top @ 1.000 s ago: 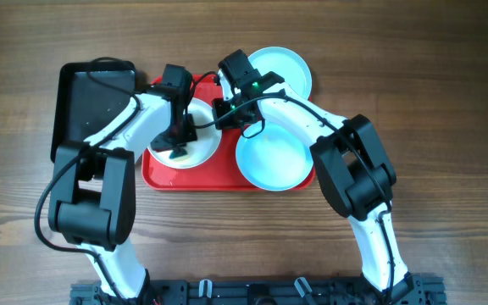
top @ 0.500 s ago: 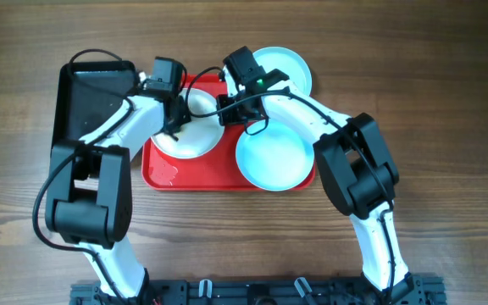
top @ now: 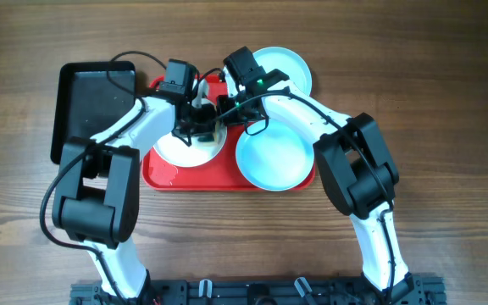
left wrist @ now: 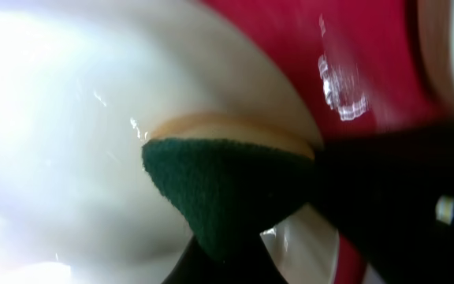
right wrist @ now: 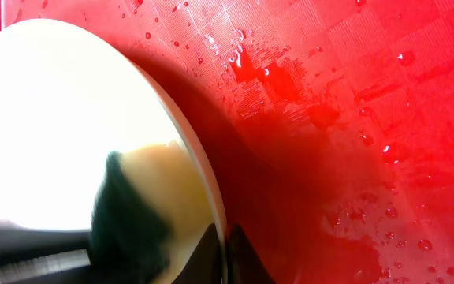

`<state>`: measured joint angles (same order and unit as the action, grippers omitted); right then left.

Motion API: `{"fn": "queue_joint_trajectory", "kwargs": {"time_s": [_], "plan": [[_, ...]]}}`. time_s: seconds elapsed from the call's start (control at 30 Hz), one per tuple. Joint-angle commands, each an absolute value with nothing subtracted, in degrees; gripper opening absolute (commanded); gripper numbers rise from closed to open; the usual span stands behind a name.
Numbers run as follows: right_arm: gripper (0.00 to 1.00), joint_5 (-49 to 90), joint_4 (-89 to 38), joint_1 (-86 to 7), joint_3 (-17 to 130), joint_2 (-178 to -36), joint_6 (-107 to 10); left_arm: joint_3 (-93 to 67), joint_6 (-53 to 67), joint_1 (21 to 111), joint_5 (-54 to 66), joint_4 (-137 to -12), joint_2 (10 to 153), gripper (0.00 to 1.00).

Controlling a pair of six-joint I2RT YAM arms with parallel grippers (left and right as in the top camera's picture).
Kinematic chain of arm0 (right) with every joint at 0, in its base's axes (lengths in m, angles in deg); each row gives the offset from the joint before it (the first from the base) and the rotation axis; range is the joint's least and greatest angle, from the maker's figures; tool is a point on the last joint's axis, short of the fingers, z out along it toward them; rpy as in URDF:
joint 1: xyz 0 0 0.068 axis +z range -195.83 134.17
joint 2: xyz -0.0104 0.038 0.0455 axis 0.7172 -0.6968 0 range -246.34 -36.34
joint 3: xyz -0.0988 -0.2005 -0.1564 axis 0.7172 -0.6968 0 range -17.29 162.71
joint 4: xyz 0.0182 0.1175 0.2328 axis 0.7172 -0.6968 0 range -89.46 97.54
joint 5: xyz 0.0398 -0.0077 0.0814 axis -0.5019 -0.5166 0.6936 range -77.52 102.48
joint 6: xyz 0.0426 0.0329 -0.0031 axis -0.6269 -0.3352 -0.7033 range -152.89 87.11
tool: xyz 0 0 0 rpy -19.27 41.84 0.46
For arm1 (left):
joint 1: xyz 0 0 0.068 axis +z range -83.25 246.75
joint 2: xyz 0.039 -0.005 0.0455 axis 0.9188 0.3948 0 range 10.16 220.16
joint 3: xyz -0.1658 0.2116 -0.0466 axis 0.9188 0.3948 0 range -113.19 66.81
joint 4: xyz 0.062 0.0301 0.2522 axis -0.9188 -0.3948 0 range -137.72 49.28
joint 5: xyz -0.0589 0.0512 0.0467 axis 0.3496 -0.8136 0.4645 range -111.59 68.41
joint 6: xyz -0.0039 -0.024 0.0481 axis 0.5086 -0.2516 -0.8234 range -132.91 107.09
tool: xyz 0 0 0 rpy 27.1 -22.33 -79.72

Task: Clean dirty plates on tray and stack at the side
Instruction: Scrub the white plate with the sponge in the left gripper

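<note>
Overhead we see the cream-white plate (top: 174, 149) on the red tray (top: 163, 175), with the left gripper (top: 198, 124) and right gripper (top: 225, 108) meeting over it. Both wrist views show the sponge (left wrist: 227, 185) (green pad, yellow backing) clamped in the left jaws against the plate. The right jaws, nearly closed, seem to pinch its rim.

Wooden table (top: 447, 85) bears red tray (top: 166, 178), black tray (top: 87, 106), two turquoise plates (top: 291, 68).
</note>
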<state>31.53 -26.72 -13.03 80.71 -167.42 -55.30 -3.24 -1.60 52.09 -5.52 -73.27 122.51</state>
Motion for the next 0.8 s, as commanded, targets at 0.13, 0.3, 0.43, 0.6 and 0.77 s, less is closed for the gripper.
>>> {"fn": "queue_joint_trajectory", "kwargs": {"time_s": [0.13,0.3,0.43,0.6,0.77], "plan": [[0.04,32.0,-26.4,-12.6,81.6,-168.3,-54.5,-2.2,-9.5,53.7,-7.8,-84.6,124.0,0.04],[0.04,32.0,-26.4,-12.6,81.6,-168.3,-54.5,-2.2,-5.6,58.3,-21.7,-87.5,124.0,0.04],[0.04,32.0,-26.4,-12.6,81.6,-168.3,-54.5,-2.2,1.3,59.8,-32.6,-87.2,124.0,0.04],[0.04,32.0,-26.3,-12.6,81.6,-168.3,-54.6,-2.2,4.1,58.8,-35.4,-83.2,124.0,0.04],[0.04,31.8,-26.3,-12.6,81.6,-168.3,-55.1,-2.2,6.8,56.1,-35.1,-74.2,124.0,0.04]]}}
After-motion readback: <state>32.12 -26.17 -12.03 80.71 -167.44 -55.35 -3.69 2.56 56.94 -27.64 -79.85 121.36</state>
